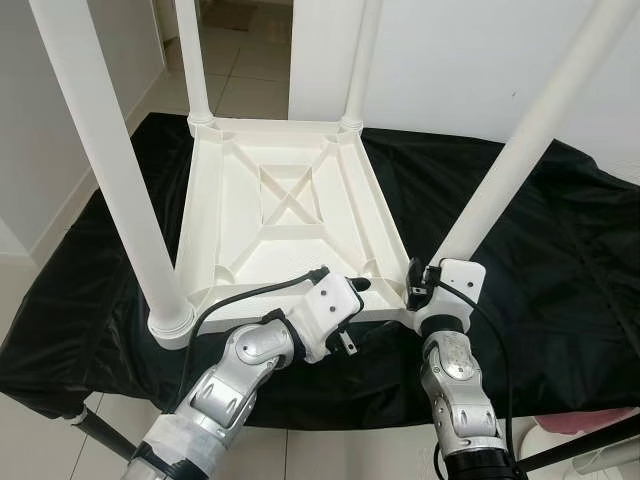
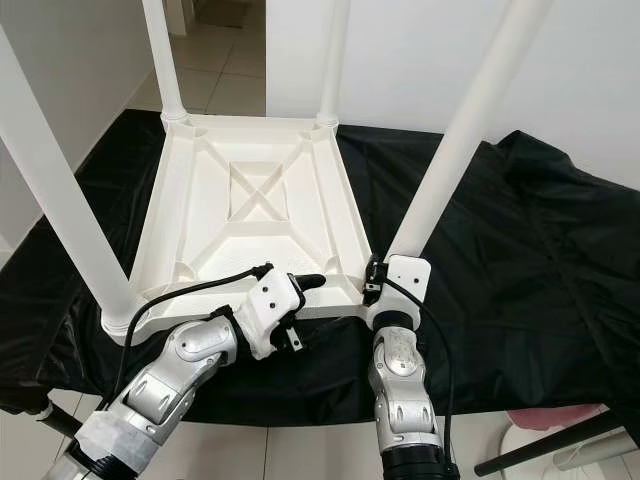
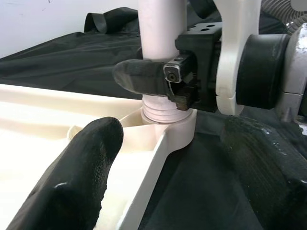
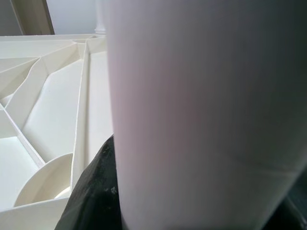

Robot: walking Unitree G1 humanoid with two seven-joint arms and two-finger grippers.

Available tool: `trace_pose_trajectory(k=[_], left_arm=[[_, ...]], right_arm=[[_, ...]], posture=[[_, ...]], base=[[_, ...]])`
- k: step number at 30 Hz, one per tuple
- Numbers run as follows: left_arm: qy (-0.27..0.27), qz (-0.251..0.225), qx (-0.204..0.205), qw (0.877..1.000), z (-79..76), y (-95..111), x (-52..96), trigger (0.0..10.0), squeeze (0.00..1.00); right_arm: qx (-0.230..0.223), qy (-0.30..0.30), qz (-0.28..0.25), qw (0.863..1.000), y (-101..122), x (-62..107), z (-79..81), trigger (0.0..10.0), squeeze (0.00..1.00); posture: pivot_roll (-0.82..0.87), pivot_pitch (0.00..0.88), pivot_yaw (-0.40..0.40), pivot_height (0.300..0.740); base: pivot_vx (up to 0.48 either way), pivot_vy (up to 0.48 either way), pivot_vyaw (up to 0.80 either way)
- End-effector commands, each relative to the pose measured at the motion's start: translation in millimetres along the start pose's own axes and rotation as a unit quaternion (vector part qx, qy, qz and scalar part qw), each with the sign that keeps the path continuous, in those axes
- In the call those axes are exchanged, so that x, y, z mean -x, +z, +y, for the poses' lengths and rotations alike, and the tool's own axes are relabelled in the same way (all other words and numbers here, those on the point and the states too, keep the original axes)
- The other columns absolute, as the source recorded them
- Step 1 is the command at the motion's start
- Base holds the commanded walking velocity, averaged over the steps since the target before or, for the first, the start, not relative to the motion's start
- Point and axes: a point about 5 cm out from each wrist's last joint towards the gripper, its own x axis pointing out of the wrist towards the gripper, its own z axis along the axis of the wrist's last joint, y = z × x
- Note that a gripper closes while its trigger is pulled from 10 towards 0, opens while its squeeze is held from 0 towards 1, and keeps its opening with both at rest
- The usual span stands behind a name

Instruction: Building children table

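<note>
A white plastic children's table [image 1: 290, 200] lies upside down on a black cloth, with its legs pointing up. My right gripper [image 1: 425, 285] is shut on the near right leg [image 1: 510, 170] just above its socket [image 3: 168, 127]; one of its fingers [image 3: 141, 76] presses against the leg. That leg [image 4: 201, 110] stands very close in the right wrist view, beside a black finger [image 4: 96, 191]. My left gripper [image 1: 352, 315] is open at the table's near edge, left of that corner. One finger [image 3: 76, 177] is over the ribbed underside and the other outside the rim.
The near left leg [image 1: 110, 170] rises close on my left, and two far legs [image 1: 195, 60] stand at the back corners. The black cloth [image 1: 560, 260] spreads wide to the right. A white wall is behind, tiled floor at the back left, and a pink object [image 1: 590, 425] low right.
</note>
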Motion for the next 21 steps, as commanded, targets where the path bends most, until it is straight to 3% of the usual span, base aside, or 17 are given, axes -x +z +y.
trace_pose_trajectory(k=[1, 2, 4, 8, 18, 19, 21], left_arm=[[-0.025, -0.007, 0.002, 1.0, -6.3, 4, -4.4, 10.0, 0.0], [-0.025, -0.007, 0.002, 1.0, -6.3, 4, -4.4, 10.0, 0.0], [-0.025, -0.009, 0.003, 1.0, -7.1, 5, -5.2, 10.0, 0.0], [-0.025, -0.01, 0.002, 1.0, -8.3, 5, -5.1, 10.0, 0.0], [-0.023, -0.016, 0.001, 1.0, -6.4, 9, -8.2, 10.0, 0.0], [-0.022, -0.013, 0.002, 1.0, -5.1, 9, -7.3, 10.0, 0.0], [-0.018, -0.008, 0.004, 1.0, -2.6, 7, -4.8, 10.0, 0.0]], right_arm=[[-0.013, 0.002, 0.036, 0.999, -16, 8.0, 1.3, 10.0, 0.0], [-0.013, 0.002, 0.036, 0.999, -16, 8.0, 1.3, 10.0, 0.0], [-0.026, 0.019, 0.028, 0.999, -14, 10.7, 3.0, 10.0, 1.0], [-0.034, 0.024, 0.018, 0.999, -12, 13.0, -1.3, 10.0, 1.0], [-0.003, 0.046, -0.005, 0.999, -12, 18.9, -19.9, 10.0, 0.97], [-0.004, 0.056, -0.01, 0.998, -12, 19.3, -23.0, 10.0, 0.0], [-0.009, 0.093, -0.012, 0.996, -12, 19.5, -26.0, 10.0, 0.0]], posture=[[-0.05, 0.0, -0.071, 0.74], [-0.05, 0.0, -0.071, 0.74], [-0.05, 0.0, -0.068, 0.74], [-0.05, 0.0, -0.068, 0.74], [-0.04, 0.0, -0.077, 0.74], [-0.04, 0.0, -0.08, 0.74], [-0.04, 0.0, -0.084, 0.74]], base=[[0.0, 0.0, 0.0], [0.0, 0.0, 0.0], [0.0, 0.0, 0.0], [0.0, 0.0, 0.0], [0.0, 0.0, 0.0], [0.0, 0.0, 0.0], [0.0, 0.0, 0.0]])
